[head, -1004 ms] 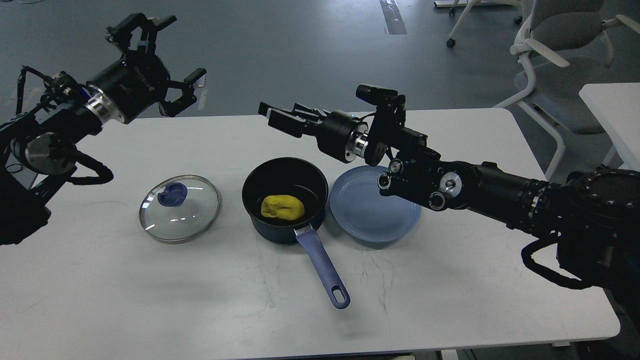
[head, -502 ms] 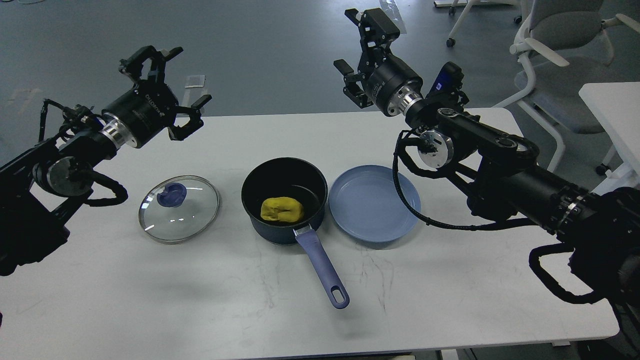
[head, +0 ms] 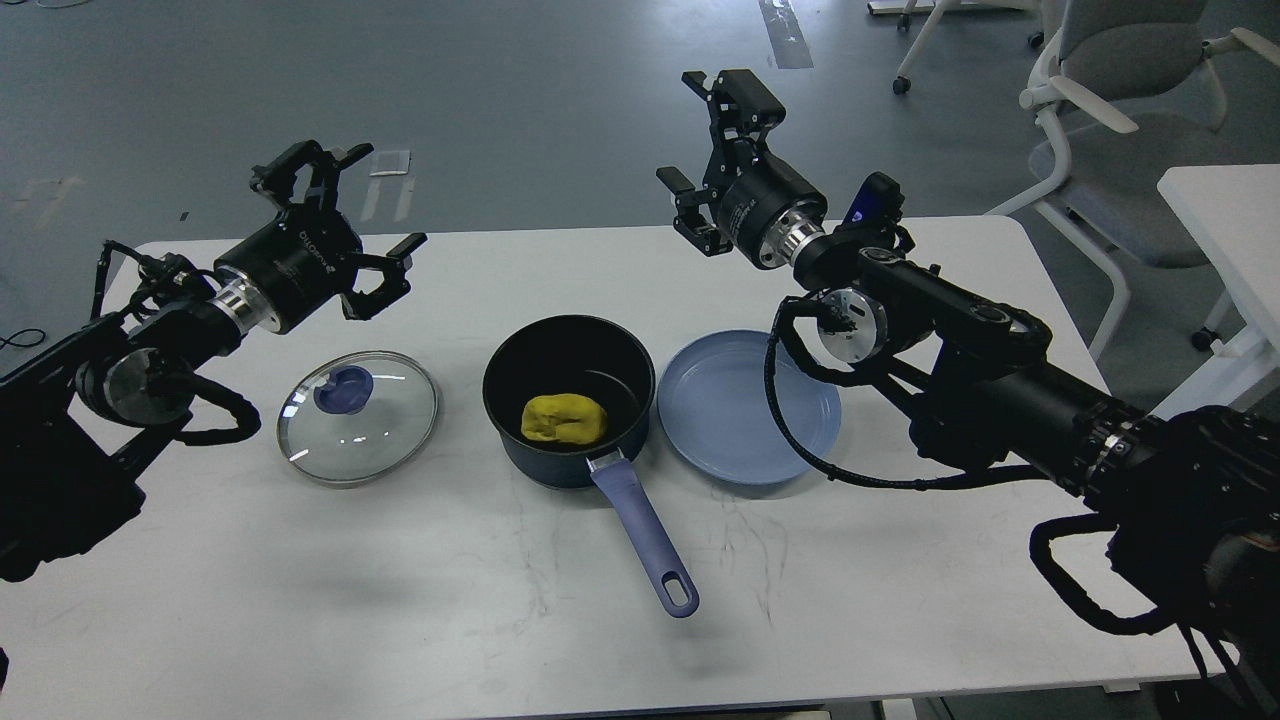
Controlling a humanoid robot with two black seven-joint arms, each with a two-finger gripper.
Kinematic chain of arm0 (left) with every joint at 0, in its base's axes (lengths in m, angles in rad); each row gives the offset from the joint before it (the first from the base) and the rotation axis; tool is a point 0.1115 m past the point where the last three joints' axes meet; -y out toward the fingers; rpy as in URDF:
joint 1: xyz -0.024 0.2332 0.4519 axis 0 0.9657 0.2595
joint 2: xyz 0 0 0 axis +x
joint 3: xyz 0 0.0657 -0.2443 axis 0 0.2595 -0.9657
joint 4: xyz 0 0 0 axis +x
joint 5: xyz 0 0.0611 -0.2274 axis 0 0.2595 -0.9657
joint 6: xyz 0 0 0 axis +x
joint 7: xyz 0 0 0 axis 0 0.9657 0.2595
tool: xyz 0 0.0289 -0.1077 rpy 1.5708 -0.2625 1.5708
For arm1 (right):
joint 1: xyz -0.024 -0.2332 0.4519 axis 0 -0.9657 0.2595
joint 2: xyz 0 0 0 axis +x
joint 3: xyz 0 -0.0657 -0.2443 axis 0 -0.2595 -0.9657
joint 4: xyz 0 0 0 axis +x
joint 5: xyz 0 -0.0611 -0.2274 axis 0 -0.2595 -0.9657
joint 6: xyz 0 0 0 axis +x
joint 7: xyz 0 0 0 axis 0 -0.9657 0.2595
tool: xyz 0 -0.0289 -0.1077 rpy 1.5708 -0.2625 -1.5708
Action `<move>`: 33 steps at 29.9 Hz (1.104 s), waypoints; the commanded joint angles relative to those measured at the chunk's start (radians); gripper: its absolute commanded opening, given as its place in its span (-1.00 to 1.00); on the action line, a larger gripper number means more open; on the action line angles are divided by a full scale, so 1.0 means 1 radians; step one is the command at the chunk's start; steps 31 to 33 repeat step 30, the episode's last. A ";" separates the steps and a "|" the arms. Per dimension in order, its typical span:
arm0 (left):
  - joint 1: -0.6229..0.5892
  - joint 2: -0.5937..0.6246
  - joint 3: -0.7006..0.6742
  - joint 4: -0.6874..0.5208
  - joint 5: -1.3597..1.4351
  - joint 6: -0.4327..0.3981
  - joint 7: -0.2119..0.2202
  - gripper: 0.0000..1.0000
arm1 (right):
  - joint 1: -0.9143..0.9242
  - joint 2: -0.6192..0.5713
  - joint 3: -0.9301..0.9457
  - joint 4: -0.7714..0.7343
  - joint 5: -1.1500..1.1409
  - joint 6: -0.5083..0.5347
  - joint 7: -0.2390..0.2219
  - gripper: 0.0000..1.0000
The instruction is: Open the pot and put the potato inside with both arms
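Note:
A dark blue pot [head: 570, 375] with a blue handle stands open at the table's middle. A yellow potato [head: 564, 418] lies inside it. The glass lid [head: 359, 416] with a blue knob lies flat on the table left of the pot. My left gripper [head: 340, 215] is open and empty, raised above the table behind the lid. My right gripper [head: 700, 135] is open and empty, raised high behind the pot and the plate.
An empty blue plate [head: 748, 408] sits right of the pot, touching or nearly touching it. The pot handle [head: 645, 530] points toward the front edge. Office chairs [head: 1110, 110] and another table [head: 1225, 230] stand at the back right.
My right gripper has moved from over the pot to behind it and turned upward. My left gripper has come down and slightly right. Pot, potato, lid and plate have not moved.

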 commanded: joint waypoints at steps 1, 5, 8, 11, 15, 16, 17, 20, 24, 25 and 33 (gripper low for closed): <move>0.004 0.001 0.000 -0.001 0.000 0.000 0.001 0.96 | -0.009 0.029 0.000 -0.003 0.000 -0.013 -0.007 1.00; 0.019 0.001 0.000 0.001 0.000 0.000 -0.001 0.96 | -0.011 0.029 0.000 -0.002 0.000 -0.013 -0.039 1.00; 0.019 0.000 0.000 0.001 0.000 0.000 -0.001 0.96 | -0.015 0.021 0.000 0.000 0.000 -0.004 -0.044 1.00; 0.019 -0.002 -0.001 -0.001 0.000 0.000 -0.005 0.96 | -0.015 0.009 0.002 0.001 0.000 -0.001 -0.044 1.00; 0.018 -0.005 -0.004 -0.001 0.000 0.000 -0.011 0.96 | -0.004 -0.019 0.019 0.003 0.000 0.005 -0.039 1.00; 0.018 -0.006 -0.006 -0.001 0.000 0.000 -0.010 0.96 | -0.001 -0.019 0.017 0.006 0.000 0.008 -0.039 1.00; 0.018 -0.008 -0.015 -0.001 0.000 0.000 -0.010 0.96 | 0.002 -0.023 0.017 0.012 0.000 0.013 -0.038 1.00; 0.018 -0.014 -0.021 -0.001 0.000 0.000 -0.011 0.96 | 0.003 -0.034 0.022 0.015 -0.002 0.013 -0.029 1.00; 0.018 -0.017 -0.021 -0.001 0.000 0.000 -0.011 0.96 | 0.002 -0.043 0.025 0.015 -0.002 0.013 -0.026 1.00; 0.018 -0.020 -0.020 -0.001 0.002 0.000 -0.011 0.96 | 0.002 -0.043 0.025 0.015 -0.002 0.011 -0.026 1.00; 0.016 -0.025 -0.020 -0.001 0.002 0.000 -0.011 0.96 | 0.002 -0.043 0.026 0.018 -0.002 0.011 -0.013 1.00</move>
